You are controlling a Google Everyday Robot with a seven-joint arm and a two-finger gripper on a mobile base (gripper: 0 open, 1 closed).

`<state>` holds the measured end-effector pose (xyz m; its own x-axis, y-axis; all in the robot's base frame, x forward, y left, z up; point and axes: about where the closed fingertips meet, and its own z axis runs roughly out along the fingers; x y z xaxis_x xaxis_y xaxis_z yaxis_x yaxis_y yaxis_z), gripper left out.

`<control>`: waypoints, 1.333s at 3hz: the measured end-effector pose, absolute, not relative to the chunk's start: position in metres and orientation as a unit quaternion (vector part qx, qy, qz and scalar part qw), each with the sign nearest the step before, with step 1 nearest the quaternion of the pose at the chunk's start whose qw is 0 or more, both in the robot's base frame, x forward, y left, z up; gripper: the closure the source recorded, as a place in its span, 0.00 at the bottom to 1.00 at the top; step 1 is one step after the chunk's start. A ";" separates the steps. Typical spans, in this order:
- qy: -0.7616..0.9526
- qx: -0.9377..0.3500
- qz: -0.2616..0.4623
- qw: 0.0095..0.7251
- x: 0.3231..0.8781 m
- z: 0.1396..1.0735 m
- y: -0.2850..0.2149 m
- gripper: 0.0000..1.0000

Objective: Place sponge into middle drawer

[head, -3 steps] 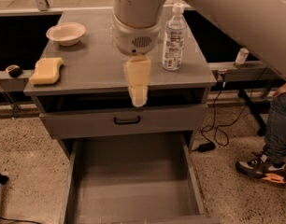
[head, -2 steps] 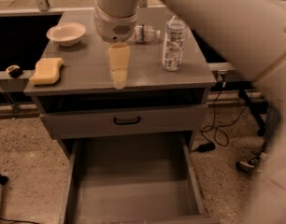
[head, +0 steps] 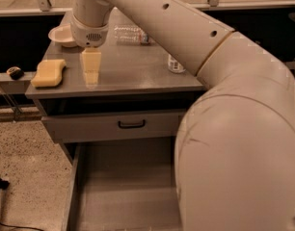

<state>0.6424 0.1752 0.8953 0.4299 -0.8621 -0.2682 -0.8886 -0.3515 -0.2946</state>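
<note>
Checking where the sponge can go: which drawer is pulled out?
The lower drawer, its grey floor showing; the drawer with the black handle above it is closed. The claw is over the tabletop, beside the sponge.

Cream arm (head: 234, 129), fat rounded segs, 2 dark holes, tan joint ring; pale yellow tool (head: 91, 61) over cabinet top (head: 138, 69).

one close high view from behind the arm (head: 234, 105), facing down, tool (head: 91, 61) above the counter (head: 138, 76)

Dim warm light, perhaps from overhead; soft sheen on tabletop (head: 138, 69) under the hand (head: 91, 66)
</note>
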 end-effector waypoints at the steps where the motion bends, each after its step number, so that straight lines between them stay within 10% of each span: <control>1: 0.566 -0.795 0.073 0.206 0.650 0.883 0.207 0.00; 4: 0.591 -0.766 0.126 0.217 0.677 0.852 0.248 0.00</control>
